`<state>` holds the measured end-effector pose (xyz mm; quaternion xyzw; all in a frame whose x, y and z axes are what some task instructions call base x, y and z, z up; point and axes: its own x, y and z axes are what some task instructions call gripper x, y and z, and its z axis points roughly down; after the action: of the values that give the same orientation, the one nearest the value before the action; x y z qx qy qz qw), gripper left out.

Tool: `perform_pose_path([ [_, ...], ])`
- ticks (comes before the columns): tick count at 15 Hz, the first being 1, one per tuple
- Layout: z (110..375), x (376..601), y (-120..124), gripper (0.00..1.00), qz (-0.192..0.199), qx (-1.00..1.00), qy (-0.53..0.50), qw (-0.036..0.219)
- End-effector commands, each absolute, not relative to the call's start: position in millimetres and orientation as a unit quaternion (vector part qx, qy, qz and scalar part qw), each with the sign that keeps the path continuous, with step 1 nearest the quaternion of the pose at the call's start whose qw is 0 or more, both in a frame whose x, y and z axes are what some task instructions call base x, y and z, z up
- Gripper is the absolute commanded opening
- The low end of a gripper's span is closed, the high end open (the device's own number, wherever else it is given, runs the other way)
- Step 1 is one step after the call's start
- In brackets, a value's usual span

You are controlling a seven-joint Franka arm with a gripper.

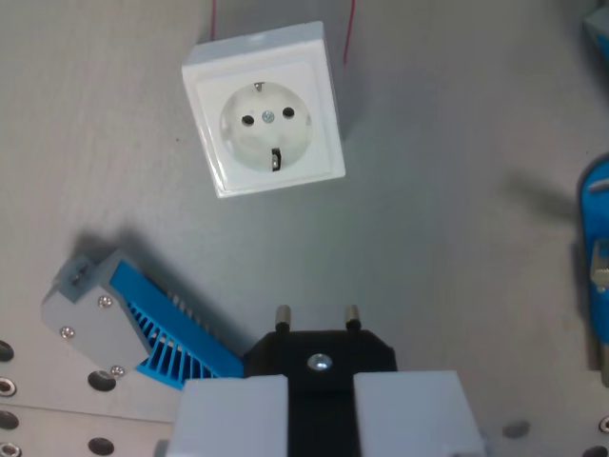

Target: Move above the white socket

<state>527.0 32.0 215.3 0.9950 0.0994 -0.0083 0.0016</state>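
The white socket is a square wall-type box with a round recess and two pin holes, lying on the grey table in the upper middle of the wrist view, slightly rotated. My gripper is at the bottom centre, its two light grey fingers shut on a black plug. The plug's two metal pins point up the picture toward the socket. The plug sits well below the socket in the view and a little to the wrist view's right of it.
A grey and blue ribbed part lies at the lower left, next to the plug. A blue object shows at the right edge. A perforated metal plate is at the bottom left. Thin red lines run on the table by the socket.
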Motion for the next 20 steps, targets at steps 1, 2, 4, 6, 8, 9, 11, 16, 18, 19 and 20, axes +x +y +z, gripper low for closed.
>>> perform_pose_path([
  [1,201.6,526.5,34.8,0.00,0.026,0.991,0.132,-0.017],
  [2,198.2,526.7,35.5,0.00,0.027,0.990,0.135,-0.018],
  [4,191.3,527.1,36.9,0.00,0.029,0.989,0.140,-0.021],
  [6,184.5,527.6,38.1,0.00,0.031,0.989,0.144,-0.023],
  [8,177.6,528.1,39.6,0.00,0.033,0.988,0.148,-0.025],
  [9,174.0,528.4,40.4,0.00,0.033,0.988,0.150,-0.026],
  [11,166.6,529.1,42.0,0.00,0.035,0.987,0.155,-0.028],
  [16,148.1,531.4,45.7,0.00,0.036,0.985,0.163,-0.030],
  [18,141.6,532.3,46.9,0.00,0.035,0.985,0.166,-0.031],
  [19,138.5,532.8,47.4,0.00,0.035,0.985,0.167,-0.032],
  [20,135.5,533.2,47.9,0.00,0.035,0.985,0.167,-0.032],
])
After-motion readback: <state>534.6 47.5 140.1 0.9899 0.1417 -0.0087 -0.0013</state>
